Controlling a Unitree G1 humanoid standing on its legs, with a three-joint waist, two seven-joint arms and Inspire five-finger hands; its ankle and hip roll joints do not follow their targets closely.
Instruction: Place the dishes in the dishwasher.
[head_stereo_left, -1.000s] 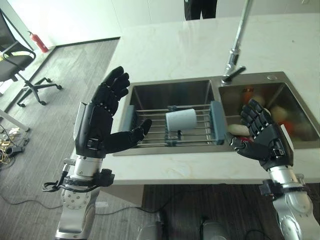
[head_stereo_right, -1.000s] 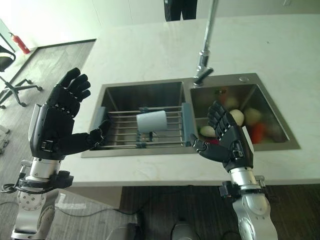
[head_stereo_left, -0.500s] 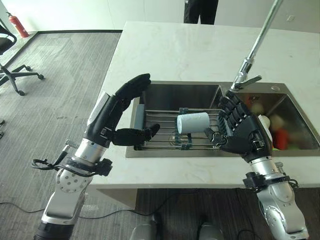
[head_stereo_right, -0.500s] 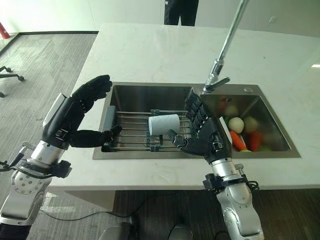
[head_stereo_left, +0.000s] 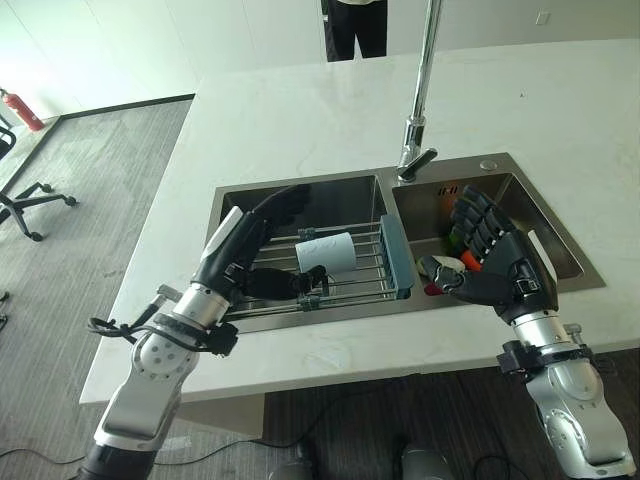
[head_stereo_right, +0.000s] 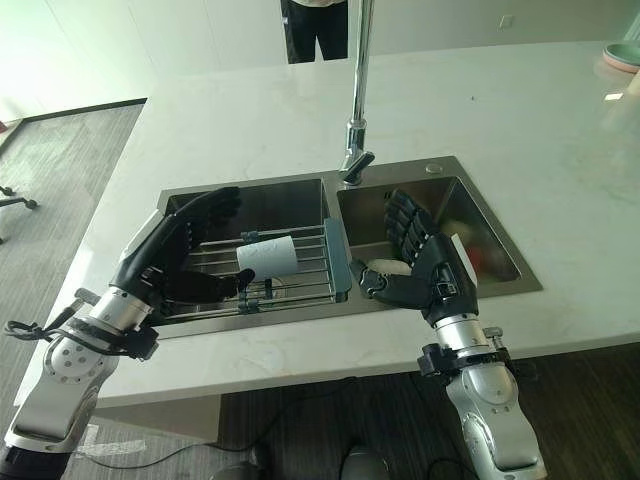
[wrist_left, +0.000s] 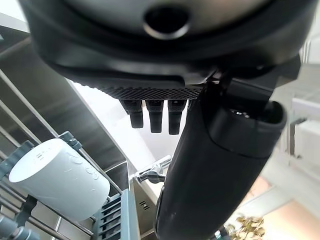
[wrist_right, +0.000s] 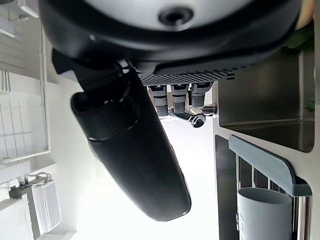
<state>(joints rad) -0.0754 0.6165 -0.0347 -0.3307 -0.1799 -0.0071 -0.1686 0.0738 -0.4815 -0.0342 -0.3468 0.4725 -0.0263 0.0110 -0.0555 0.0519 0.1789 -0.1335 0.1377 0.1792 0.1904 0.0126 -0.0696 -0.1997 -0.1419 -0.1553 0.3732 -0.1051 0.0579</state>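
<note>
A white counter (head_stereo_left: 300, 110) holds a double sink (head_stereo_left: 350, 182). A wire rack (head_stereo_left: 365, 275) spans the left basin, a white cup (head_stereo_left: 325, 252) lying on its side on it. The left hand (head_stereo_left: 245, 250) hovers beside the cup, fingers spread; the right hand (head_stereo_left: 495, 265), fingers apart, hangs over the right basin.

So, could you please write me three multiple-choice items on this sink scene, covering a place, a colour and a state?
1. Where does the cup lie?
A. on the wire rack over the left basin
B. on the counter
C. in the right basin

2. What colour is the cup?
A. red
B. white
C. black

3. How is the left hand?
A. shut on the cup
B. shut on the tap
C. open

Answers: 1 A, it lies on its side on the rack's bars. 2 B, its wall is plain white. 3 C, its fingers are straight, and it holds nothing.
</note>
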